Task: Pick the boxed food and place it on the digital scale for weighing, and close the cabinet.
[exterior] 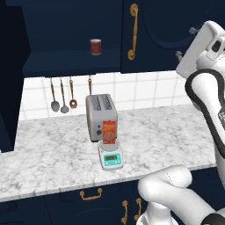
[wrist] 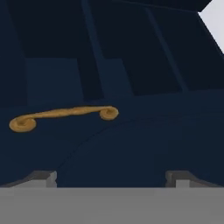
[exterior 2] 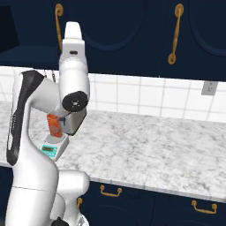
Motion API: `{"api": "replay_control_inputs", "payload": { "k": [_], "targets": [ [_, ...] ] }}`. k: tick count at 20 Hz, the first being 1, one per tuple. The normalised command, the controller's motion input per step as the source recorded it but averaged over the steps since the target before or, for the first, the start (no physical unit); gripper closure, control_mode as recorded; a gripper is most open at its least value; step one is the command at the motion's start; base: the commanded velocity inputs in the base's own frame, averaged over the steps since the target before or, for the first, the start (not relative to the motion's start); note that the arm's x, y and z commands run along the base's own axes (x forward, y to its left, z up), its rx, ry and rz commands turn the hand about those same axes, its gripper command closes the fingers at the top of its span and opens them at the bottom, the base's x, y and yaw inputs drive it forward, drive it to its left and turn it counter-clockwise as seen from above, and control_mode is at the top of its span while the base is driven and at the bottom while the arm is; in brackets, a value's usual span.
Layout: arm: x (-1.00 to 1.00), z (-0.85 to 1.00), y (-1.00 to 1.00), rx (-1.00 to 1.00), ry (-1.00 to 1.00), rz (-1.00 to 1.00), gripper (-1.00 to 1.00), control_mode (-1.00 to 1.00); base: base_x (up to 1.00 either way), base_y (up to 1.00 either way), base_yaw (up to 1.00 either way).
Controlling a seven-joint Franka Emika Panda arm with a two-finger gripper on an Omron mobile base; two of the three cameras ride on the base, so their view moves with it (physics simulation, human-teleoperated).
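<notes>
The boxed food [exterior: 109, 132] stands on the digital scale [exterior: 110, 157] on the worktop [exterior: 52, 154]. The tool [wrist: 111, 177], jaws wide and empty, faces the cabinet [wrist: 131, 144] beside its brass handle [wrist: 63, 114]; a glancing push could slip off, leaving the door ajar.

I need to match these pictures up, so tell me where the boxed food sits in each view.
Left base view: the boxed food stands mid-frame on the digital scale, in front of the toaster.
Right base view: the boxed food is at left, on the digital scale, partly behind the arm.
Hand view: not in it; this picture faces a cabinet door with a brass handle.
Shared landmark for the base views: the digital scale on the marble counter.
</notes>
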Motion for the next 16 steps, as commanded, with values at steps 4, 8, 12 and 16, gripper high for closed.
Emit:
{"api": "replay_control_inputs", "payload": {
  "k": [4,8,12,16],
  "targets": [
    [-1.0,0.07,0.31,0.15,-0.02,0.0,-1.0,-1.0,0.0,0.0,0.0],
    [-1.0,0.02,0.6,0.07,-0.02,0.0,-1.0,-1.0,0.0,0.0,0.0],
    [-1.0,-0.04,0.94,0.01,0.0,0.0,-1.0,-1.0,0.0,0.0,0.0],
    [-1.0,-0.44,1.0,0.08,-0.18,-0.04,-1.0,-1.0,0.0,0.0,0.0]
  ]
}}
